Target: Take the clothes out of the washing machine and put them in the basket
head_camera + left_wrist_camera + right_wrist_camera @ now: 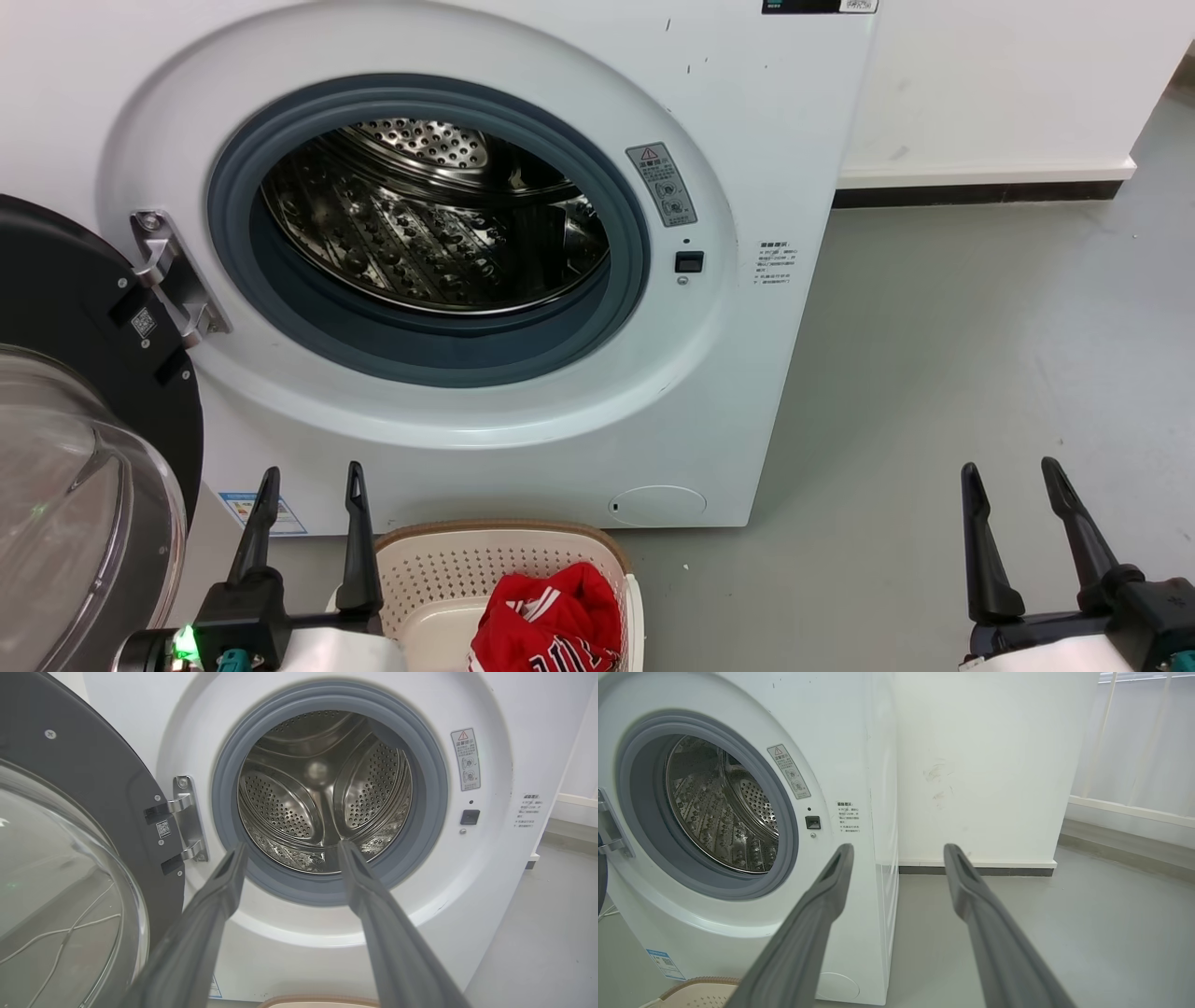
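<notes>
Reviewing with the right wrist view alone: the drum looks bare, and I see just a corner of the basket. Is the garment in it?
Observer: Yes, the head view shows the red clothes lying in the basket.
Operator: Anything left deeper inside?
Observer: The left wrist view looks straight into the drum of the washing machine: bare steel as far as it shows.
Operator: And the other arm?
Observer: The left tool is open, holding nothing, near the basket's left rim.
</notes>
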